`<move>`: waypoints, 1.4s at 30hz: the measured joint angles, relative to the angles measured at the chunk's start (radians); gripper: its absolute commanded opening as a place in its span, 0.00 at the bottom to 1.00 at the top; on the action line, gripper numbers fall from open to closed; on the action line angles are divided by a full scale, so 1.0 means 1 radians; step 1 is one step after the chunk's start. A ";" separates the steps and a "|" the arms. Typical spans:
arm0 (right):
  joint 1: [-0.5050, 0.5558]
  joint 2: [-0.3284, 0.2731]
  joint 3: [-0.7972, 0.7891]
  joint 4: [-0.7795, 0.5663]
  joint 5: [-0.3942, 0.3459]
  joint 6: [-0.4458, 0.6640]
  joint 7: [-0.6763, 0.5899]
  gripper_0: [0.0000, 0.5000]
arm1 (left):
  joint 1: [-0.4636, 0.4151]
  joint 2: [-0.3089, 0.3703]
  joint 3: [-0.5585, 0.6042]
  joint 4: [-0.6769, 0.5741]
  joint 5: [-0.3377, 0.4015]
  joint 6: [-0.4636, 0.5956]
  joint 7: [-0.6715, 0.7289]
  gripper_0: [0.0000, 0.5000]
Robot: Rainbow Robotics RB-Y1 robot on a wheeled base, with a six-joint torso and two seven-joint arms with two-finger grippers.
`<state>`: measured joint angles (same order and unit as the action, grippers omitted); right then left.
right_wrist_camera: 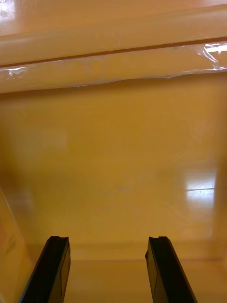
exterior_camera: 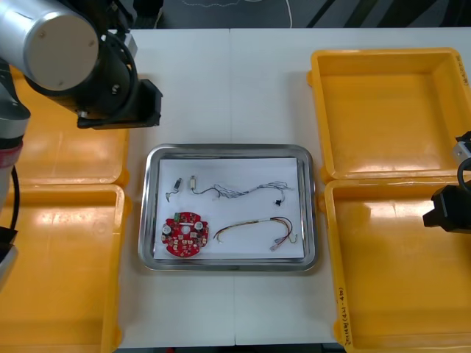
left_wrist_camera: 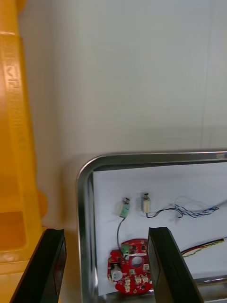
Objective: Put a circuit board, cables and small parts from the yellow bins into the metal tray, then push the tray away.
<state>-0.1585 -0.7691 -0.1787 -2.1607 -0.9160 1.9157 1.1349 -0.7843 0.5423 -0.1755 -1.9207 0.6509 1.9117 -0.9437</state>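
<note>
Where the tray (exterior_camera: 229, 148) sits between the bins (exterior_camera: 383, 103), its white inside holds everything. The board (exterior_camera: 186, 234) lies at its left, nearer the robot. Two small parts (exterior_camera: 193, 184) lie side by side beyond the board. The blue-white cable (exterior_camera: 243, 190) trails from one of them toward the right rim. The red-yellow cable (exterior_camera: 257, 228) curves beside the board, nearer the robot. A tiny dark bit by the blue-white cable's right end is too small to make out.

The left gripper (left_wrist_camera: 106, 231) hangs over the table (exterior_camera: 221, 81) at the tray's far-left corner, fingers (left_wrist_camera: 53, 255) spread with nothing between them. In the front view they are hidden under the arm's black wrist, and the arm also covers part of the far-left bin.

The right gripper (right_wrist_camera: 109, 239) is cut off at the front view's right edge. It is over the near-right bin, close to the wall it shares with the far-right one. Its fingers are likewise released, above glossy yellow floor.
</note>
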 measured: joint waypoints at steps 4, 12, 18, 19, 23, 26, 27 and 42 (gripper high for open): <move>0.000 0.000 0.000 0.000 -0.004 0.000 0.000 0.94 | 0.000 0.061 0.041 0.020 0.036 0.000 -0.001 1.00; 0.000 0.000 0.000 0.000 -0.012 0.000 0.000 0.94 | 0.000 0.145 0.141 0.148 0.061 0.000 -0.129 1.00; 0.001 0.000 0.000 -0.001 -0.016 0.000 0.000 0.94 | 0.000 0.201 0.159 0.219 0.064 0.001 -0.329 1.00; 0.001 0.000 0.000 -0.001 -0.017 0.000 0.000 0.94 | 0.000 0.211 0.159 0.226 0.068 0.001 -0.336 1.00; 0.001 0.000 -0.001 -0.001 -0.020 0.000 0.000 0.94 | 0.010 0.238 0.168 0.233 0.080 0.001 -0.336 1.00; 0.001 0.000 -0.001 -0.001 -0.022 0.000 0.000 0.94 | 0.046 0.241 0.207 0.223 0.085 0.001 -0.336 1.00; 0.001 0.000 -0.001 -0.001 -0.023 0.000 0.000 0.94 | 0.063 0.241 0.221 0.217 0.085 0.001 -0.336 1.00; 0.001 0.000 -0.001 -0.009 -0.031 0.000 0.000 0.94 | 0.352 0.241 0.408 0.000 0.125 0.002 -0.345 1.00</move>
<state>-0.1577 -0.7690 -0.1794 -2.1700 -0.9468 1.9157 1.1352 -0.4327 0.7830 0.2329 -1.9207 0.7763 1.9133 -1.2887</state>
